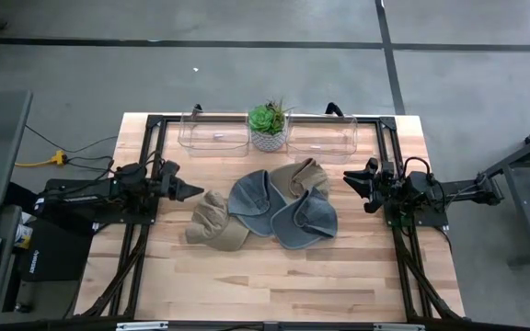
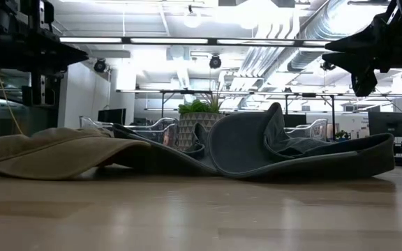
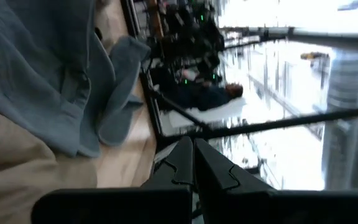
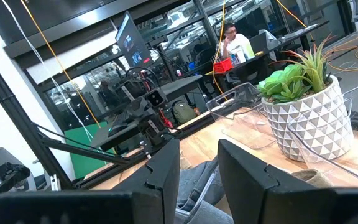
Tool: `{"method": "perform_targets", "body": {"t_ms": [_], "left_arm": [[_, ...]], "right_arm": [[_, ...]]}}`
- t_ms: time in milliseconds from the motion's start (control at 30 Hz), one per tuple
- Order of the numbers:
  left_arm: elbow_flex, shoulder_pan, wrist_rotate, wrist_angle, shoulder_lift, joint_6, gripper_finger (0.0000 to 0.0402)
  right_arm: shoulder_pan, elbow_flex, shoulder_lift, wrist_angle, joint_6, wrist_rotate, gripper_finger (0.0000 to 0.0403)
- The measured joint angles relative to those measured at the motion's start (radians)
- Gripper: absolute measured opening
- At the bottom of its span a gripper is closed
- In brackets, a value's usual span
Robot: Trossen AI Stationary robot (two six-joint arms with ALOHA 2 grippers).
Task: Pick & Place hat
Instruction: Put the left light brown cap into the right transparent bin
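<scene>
Several floppy hats lie in a heap at the middle of the table: a tan hat point(image 1: 214, 223) on the left, a grey-blue hat point(image 1: 251, 204) beside it, another tan hat point(image 1: 306, 176) farther back and a grey hat point(image 1: 306, 223) on the right. They rest flat on their brims and overlap one another. My left gripper point(image 1: 191, 191) hovers shut and level just left of the heap, its fingers point(image 3: 193, 163) together. My right gripper point(image 1: 357, 184) hovers open to the right of the heap, nothing between its fingers point(image 4: 199, 165).
Two clear plastic bins point(image 1: 214, 133) point(image 1: 325, 136) stand along the far edge, with a potted succulent point(image 1: 268, 126) between them. Dark frame rails point(image 1: 145, 156) run along the table's sides. A seated person point(image 4: 235, 40) shows in the room beyond. Bare wood point(image 1: 265, 285) lies toward the near edge.
</scene>
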State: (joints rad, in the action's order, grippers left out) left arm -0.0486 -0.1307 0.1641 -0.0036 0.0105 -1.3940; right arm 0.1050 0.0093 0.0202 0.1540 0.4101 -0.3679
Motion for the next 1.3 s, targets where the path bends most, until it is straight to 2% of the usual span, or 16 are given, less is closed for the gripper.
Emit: {"method": "perform_targets", "body": {"t_ms": [233, 700, 833, 933, 1100, 1300], "left_arm": [[0.0, 0.0, -0.037, 0.0, 0.0, -0.017, 0.0014], [-0.002, 0.0, -0.036, 0.0, 0.0, -0.05, 0.0137], [-0.043, 0.0, 0.02, -0.044, 0.0, -0.018, 0.0163], [-0.119, 0.0, 0.021, -0.167, 0.001, 0.028, 0.0169], [-0.298, 0.0, -0.059, -0.536, 0.032, 0.101, 0.017], [-0.448, 0.0, -0.172, -0.814, 0.13, 0.058, 0.017]], "right_arm": [[0.0, 0.0, 0.0, 0.0, 0.0, 0.0, 0.0105], [0.0, 0.0, 0.0, 0.0, 0.0, 0.0, 0.0105], [0.0, 0.0, 0.0, 0.0, 0.0, 0.0, 0.0105], [0.0, 0.0, 0.0, 0.0, 0.0, 0.0, 0.0105], [0.0, 0.0, 0.0, 0.0, 0.0, 0.0, 0.0105], [0.0, 0.0, 0.0, 0.0, 0.0, 0.0, 0.0105]]}}
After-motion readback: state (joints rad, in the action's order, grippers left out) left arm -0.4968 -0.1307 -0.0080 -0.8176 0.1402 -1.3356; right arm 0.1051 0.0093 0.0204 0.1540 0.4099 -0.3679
